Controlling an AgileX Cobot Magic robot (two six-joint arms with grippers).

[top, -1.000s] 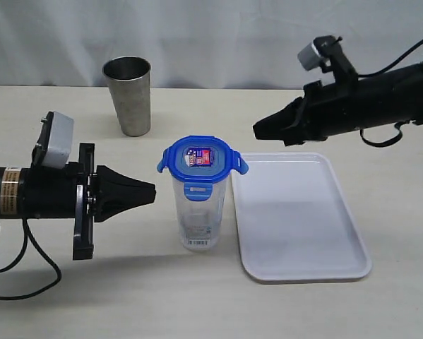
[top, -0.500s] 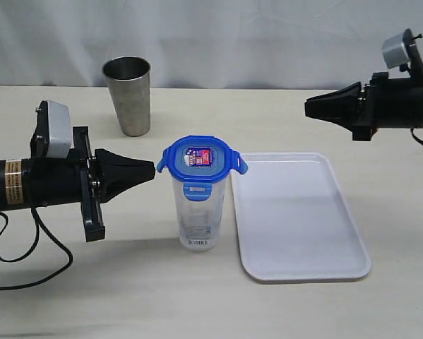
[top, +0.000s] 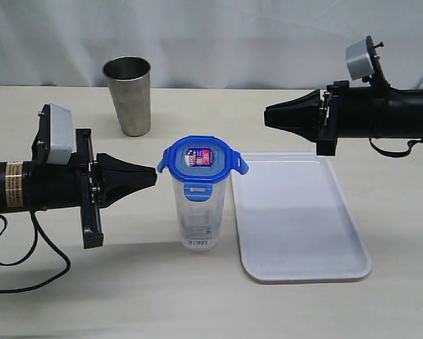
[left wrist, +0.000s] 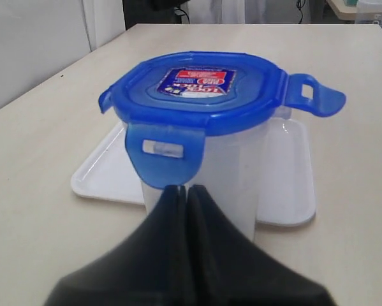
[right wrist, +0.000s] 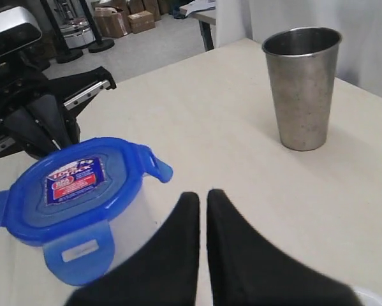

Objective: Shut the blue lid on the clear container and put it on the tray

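Observation:
The clear container [top: 199, 215] stands upright on the table just left of the white tray [top: 303, 226]. The blue lid [top: 200, 158] sits on top of it; its front tab is folded down and its side tabs stick out. My left gripper [top: 155, 176] is shut and empty, level with the container's rim on its left, very close to it. In the left wrist view that gripper [left wrist: 183, 189] points at the lid's [left wrist: 194, 89] lowered tab. My right gripper [top: 266, 116] is shut and empty, hanging above the tray's far edge, apart from the lid [right wrist: 69, 185].
A grey steel tumbler [top: 128, 95] stands upright at the back left, also seen in the right wrist view as the tumbler [right wrist: 302, 86]. A white curtain closes off the far side of the table. Black cables trail from both arms.
My right gripper swung out to the far right, then came back toward the middle, above the tray's far edge. My left gripper edged slightly closer to the lid.

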